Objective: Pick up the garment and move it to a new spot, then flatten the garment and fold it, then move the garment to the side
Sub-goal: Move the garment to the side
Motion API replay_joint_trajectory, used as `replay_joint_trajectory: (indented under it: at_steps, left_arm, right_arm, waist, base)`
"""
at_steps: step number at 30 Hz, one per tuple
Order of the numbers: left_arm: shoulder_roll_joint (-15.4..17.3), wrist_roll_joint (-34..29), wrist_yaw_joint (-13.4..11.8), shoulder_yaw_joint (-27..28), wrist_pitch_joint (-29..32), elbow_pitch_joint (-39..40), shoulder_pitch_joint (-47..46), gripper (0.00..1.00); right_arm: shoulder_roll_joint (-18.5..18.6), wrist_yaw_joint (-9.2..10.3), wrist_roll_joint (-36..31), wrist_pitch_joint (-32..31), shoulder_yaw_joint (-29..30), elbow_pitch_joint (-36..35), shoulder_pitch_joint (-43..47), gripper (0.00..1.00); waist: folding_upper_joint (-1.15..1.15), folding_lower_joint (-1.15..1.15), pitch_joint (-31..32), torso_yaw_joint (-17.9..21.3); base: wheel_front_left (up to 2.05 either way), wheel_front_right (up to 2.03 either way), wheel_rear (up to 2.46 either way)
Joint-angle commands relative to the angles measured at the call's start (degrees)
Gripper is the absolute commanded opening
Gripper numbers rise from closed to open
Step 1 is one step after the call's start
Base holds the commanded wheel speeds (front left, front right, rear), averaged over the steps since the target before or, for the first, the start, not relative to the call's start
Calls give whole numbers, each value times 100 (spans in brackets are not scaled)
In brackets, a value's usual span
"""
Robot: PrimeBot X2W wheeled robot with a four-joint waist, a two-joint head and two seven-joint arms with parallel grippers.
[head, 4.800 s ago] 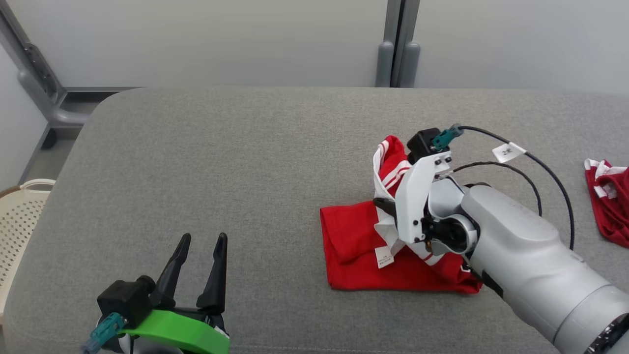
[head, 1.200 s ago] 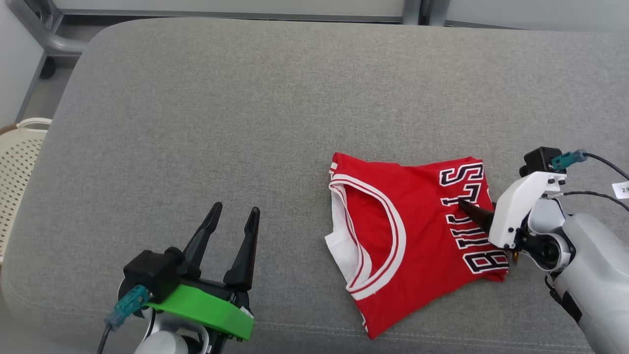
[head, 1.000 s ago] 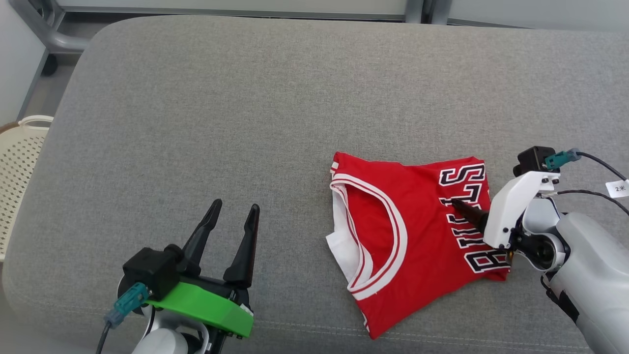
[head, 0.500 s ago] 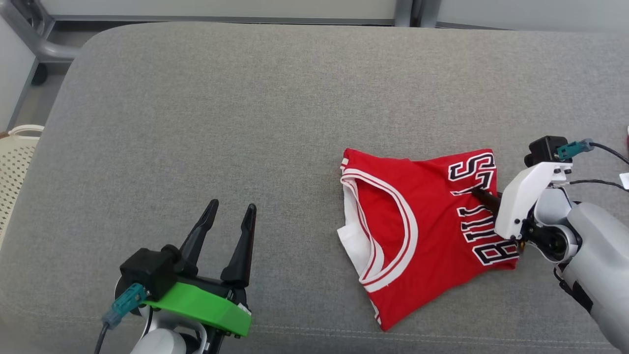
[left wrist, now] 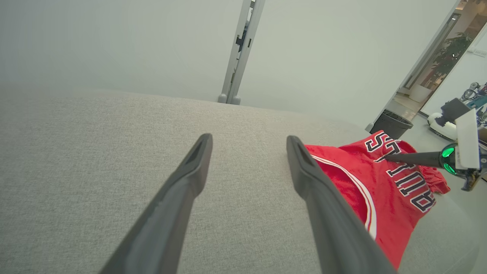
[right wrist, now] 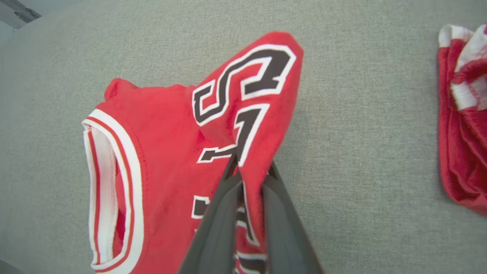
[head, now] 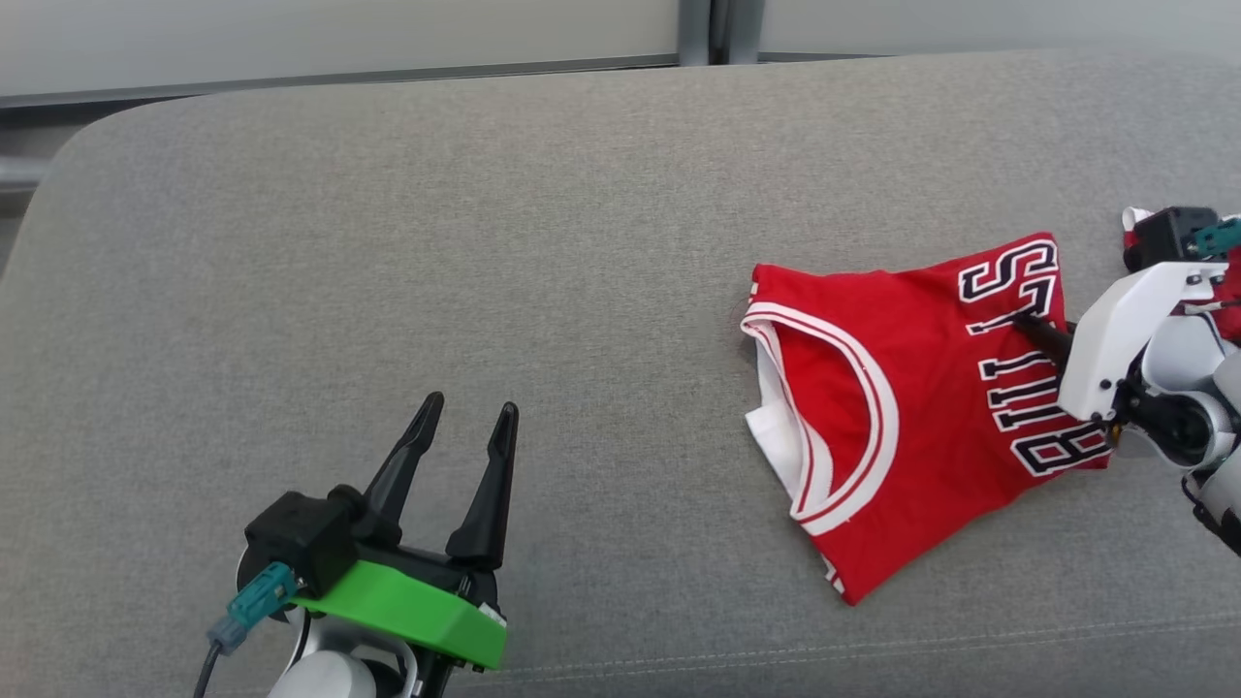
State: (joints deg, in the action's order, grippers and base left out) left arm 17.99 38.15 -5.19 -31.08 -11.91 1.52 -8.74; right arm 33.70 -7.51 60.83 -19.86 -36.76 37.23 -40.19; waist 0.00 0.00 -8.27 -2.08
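Observation:
The garment [head: 902, 407] is a red jersey with white trim and black letters, folded and lying on the right part of the grey couch cushion [head: 485, 242]. My right gripper [head: 1028, 325] is shut on the garment's lettered right edge. In the right wrist view the fingers [right wrist: 228, 198] pinch a raised fold of the garment [right wrist: 163, 152]. My left gripper [head: 470, 409] hovers open and empty at the lower left, well apart from the garment. The left wrist view looks between that gripper's [left wrist: 249, 140] fingers, with the garment [left wrist: 380, 182] and the right gripper [left wrist: 388, 156] to the right.
Another red and white garment [right wrist: 464, 114] lies bunched on the cushion just right of the held one, and it also peeks out behind my right wrist [head: 1231, 291]. The cushion's front seam [head: 679, 659] runs along the bottom. Pale wall panels [left wrist: 152, 45] stand behind the couch.
My right gripper has shut on the garment's lettered edge and dragged the garment to the right over the cushion. The camera has also turned. The left gripper stays open.

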Motion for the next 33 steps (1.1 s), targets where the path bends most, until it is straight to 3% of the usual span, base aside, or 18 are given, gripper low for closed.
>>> replay_joint_trajectory:
  at_steps: [1,9,18,33]
  left_arm:
    - [26,-52,-20,-4,6,39,9,100]
    - [104,-106,-65,-38,121,145,-109,100]
    - [220,-149,-113,-49,241,257,-185,100]
    - [560,-204,-257,141,466,643,-385,100]
  right_arm:
    - [104,5,-19,-19,28,-31,-109,0]
    - [304,5,-171,-124,58,-108,-481,0]
    - [227,4,-295,-94,146,25,-931,0]
    - [258,4,-646,-8,151,560,-1897,0]
  waist:
    - [0,0,28,260]
    - [0,0,-50,753]
    - [0,0,-218,1169]
    - [0,0,-657,1449]
  base:
    - [0,0,0]
    - [0,0,0]
    - [0,0,0]
    - [0,0,0]
